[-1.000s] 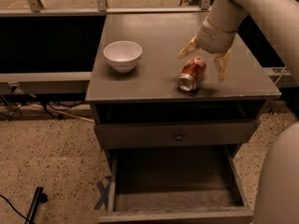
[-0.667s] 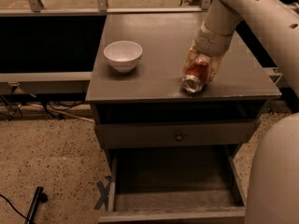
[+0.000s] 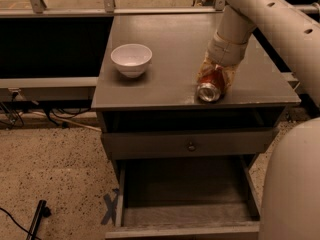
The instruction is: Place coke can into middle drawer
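Observation:
The coke can (image 3: 210, 88) lies on its side near the front right edge of the cabinet top (image 3: 170, 49), its silver end facing me. My gripper (image 3: 215, 80) comes down from the arm at the upper right and straddles the can, with its pale fingers (image 3: 202, 72) pressed against both sides. The can still rests on the top. The middle drawer (image 3: 185, 215) is pulled out below, a deep grey tray with nothing in it, directly under the front edge and lower than the can.
A white bowl (image 3: 131, 59) stands on the left of the cabinet top. A closed drawer front with a small round knob (image 3: 191, 146) sits above the open drawer. My arm's large pale link (image 3: 292, 184) fills the right edge. Cables (image 3: 55, 116) lie on the speckled floor at left.
The gripper has dropped from above the can with its fingers spread wide to down around it, and the fingers have come in against the can's sides. The can has barely moved.

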`<state>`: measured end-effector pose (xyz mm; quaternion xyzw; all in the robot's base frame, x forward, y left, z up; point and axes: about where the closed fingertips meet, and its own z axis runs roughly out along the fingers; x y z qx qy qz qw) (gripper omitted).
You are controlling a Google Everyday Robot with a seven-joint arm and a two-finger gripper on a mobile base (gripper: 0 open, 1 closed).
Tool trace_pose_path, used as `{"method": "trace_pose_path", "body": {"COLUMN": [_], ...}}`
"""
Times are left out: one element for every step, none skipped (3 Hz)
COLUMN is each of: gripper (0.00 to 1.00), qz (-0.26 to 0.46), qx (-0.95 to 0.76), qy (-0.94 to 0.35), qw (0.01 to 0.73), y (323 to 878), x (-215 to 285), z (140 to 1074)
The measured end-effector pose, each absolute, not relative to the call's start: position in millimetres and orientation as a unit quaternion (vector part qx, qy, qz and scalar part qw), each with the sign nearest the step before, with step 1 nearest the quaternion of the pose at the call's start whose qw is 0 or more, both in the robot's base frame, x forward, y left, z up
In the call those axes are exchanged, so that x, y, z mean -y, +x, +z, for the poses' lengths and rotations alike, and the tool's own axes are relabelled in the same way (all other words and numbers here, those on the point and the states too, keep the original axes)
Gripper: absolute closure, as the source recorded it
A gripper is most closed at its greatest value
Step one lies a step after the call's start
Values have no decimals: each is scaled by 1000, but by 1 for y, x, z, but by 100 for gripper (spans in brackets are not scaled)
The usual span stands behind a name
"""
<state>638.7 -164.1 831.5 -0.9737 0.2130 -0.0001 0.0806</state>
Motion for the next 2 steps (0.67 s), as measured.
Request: {"method": "trace_pose_path", "body": {"gripper": [100, 100], "qz": [-13, -41], "qx": [-249, -337], "qy": [-961, -926], "qw": [115, 163], "y": [613, 572], "x": [163, 167], "z": [871, 931]}}
